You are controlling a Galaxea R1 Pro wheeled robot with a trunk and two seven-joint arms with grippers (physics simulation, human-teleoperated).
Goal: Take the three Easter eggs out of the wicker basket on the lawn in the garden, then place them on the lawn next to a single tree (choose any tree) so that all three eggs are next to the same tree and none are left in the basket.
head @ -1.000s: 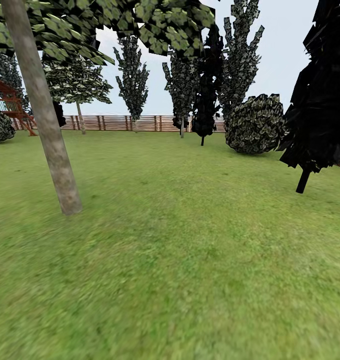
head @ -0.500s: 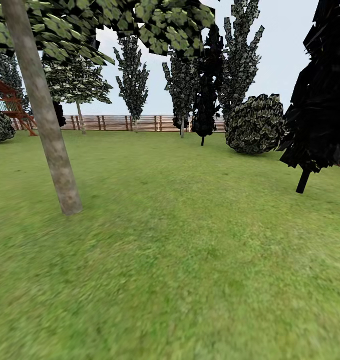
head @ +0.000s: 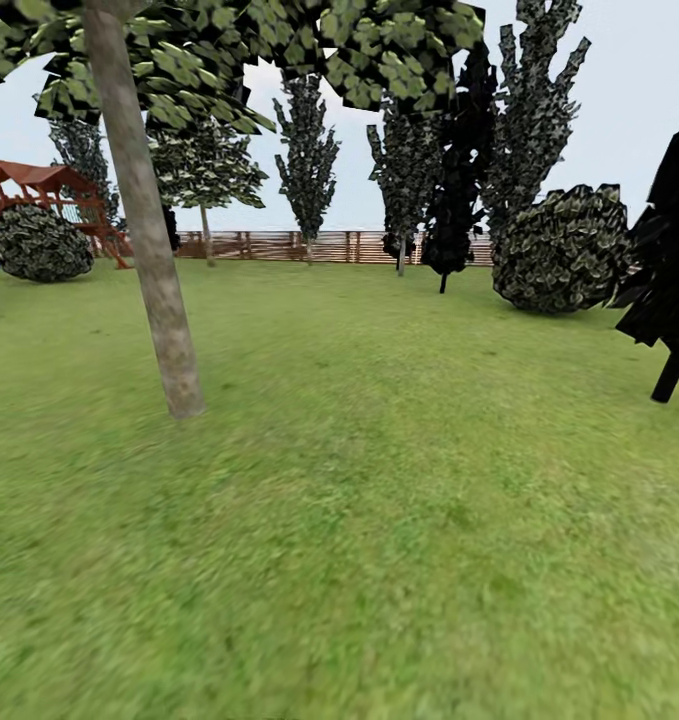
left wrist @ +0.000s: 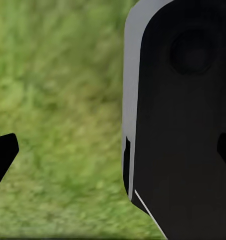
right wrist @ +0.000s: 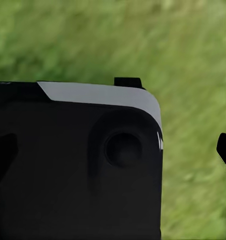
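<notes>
Across lawn (head: pixel 379 520) | pale tree (head: pixel 154 280) near | my claws' state: cannot tell | eggs likely light, slick; I'd grip their middles.

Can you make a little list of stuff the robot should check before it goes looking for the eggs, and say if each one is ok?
1. A proper tree to put the eggs by: ok. The pale-trunked tree stands close by on the lawn.
2. Grass around that trunk free of clutter: ok, as far as the head view shows.
3. Wicker basket found: not ok. The head view takes in grass, trees, the fence and the playset.
4. Eggs found: not ok.
5. Grippers free to pick up: cannot tell. Both wrist views are mostly blocked by the robot's dark body, with grass behind.
6. Way ahead open: ok. The round bush and the black tree stand well to the side.
</notes>
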